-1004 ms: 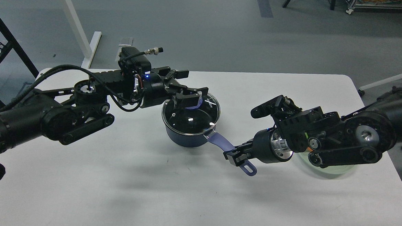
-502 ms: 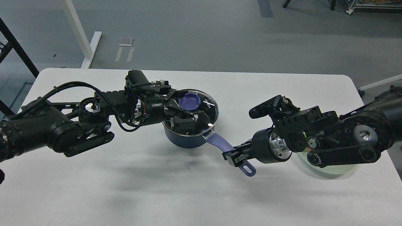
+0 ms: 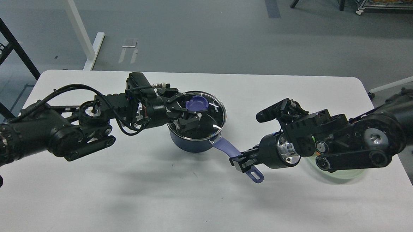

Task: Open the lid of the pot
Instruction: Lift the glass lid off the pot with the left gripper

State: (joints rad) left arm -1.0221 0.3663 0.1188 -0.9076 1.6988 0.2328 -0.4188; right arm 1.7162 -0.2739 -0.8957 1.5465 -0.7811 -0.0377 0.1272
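Observation:
The navy pot (image 3: 191, 143) stands at the table's middle. Its lavender handle (image 3: 224, 146) points toward the front right. The glass lid (image 3: 211, 118) sits on the pot, and its purple-blue knob (image 3: 197, 103) looks slightly tilted. My left gripper (image 3: 188, 112) reaches in from the left over the lid. Its fingers close around the knob's near side. My right gripper (image 3: 242, 162) is shut on the handle near its loop end (image 3: 257, 176).
A pale green plate (image 3: 334, 174) lies on the white table (image 3: 152, 198) at the right, mostly hidden under my right arm. Off the table are a white desk leg at the back left and a white chair base at the far right.
My left wrist has dropped from above the pot to level with the lid, so the knob now shows beyond the fingers and looks tilted. The right gripper has stayed on the handle.

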